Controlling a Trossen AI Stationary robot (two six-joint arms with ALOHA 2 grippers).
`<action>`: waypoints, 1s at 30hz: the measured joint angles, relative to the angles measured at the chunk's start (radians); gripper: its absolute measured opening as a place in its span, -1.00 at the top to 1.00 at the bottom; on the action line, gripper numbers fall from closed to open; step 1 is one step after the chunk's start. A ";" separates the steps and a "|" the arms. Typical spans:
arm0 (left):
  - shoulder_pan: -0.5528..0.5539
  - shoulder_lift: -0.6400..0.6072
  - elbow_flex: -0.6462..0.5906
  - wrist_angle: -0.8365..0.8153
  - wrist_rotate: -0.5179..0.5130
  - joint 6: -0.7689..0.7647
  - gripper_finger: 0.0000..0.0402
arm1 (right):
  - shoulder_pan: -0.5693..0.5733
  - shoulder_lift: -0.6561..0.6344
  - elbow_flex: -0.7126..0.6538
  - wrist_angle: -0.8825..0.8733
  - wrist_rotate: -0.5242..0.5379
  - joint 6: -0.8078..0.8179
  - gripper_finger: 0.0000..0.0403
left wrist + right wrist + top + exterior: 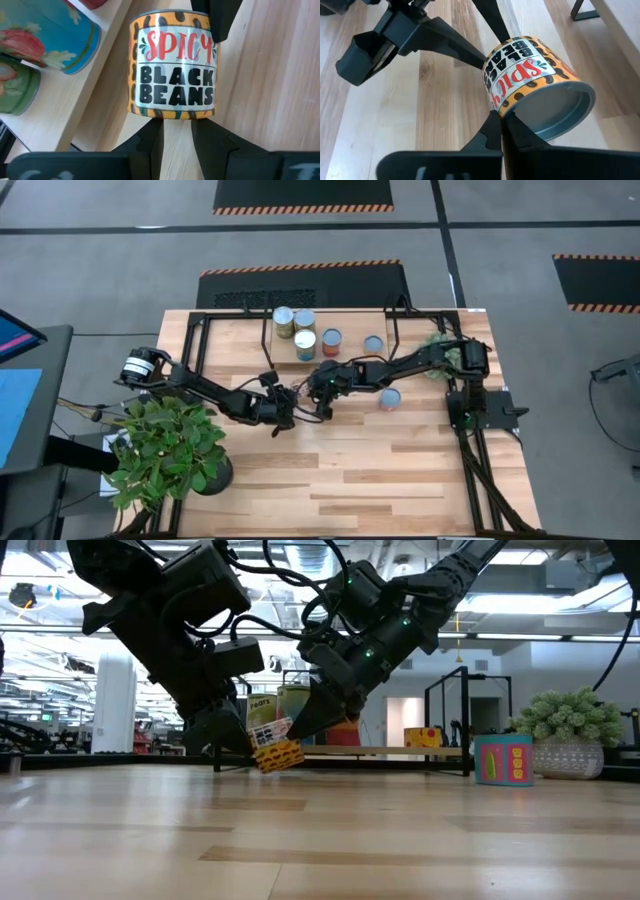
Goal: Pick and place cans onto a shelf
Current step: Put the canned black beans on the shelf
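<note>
Right gripper (502, 122) pinched shut at bean can (535, 90) rim; left gripper (176, 132) partly open beside can, tilted at mid-table, near shelf (345, 345). Rigid, smooth, likely heavy; better hold across label, mid-height.

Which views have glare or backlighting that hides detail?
Low view: bright ceiling lights behind leave both arms as dark silhouettes; the can stays readable. Left wrist view: a sheen across the can's label. High view: evenly lit, no glare.
</note>
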 joint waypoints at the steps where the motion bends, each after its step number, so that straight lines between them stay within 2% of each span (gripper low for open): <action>1: -0.001 0.000 0.000 -0.001 -0.001 0.000 0.53 | 0.000 -0.007 0.000 -0.012 0.000 0.004 0.98; 8: -0.026 -0.005 0.003 -0.077 -0.008 -0.002 0.53 | 0.007 -0.077 0.003 -0.095 0.055 0.006 0.98; 11: -0.040 -0.015 0.002 -0.102 -0.017 -0.003 0.53 | 0.018 -0.132 0.000 -0.186 0.079 0.006 0.98; 19: -0.045 -0.110 0.001 -0.130 -0.037 -0.013 0.53 | 0.054 -0.292 0.001 -0.350 0.169 0.002 0.98; 30: -0.045 -0.131 0.000 -0.138 -0.006 -0.030 0.53 | 0.030 -0.482 0.011 -0.532 0.293 -0.132 0.98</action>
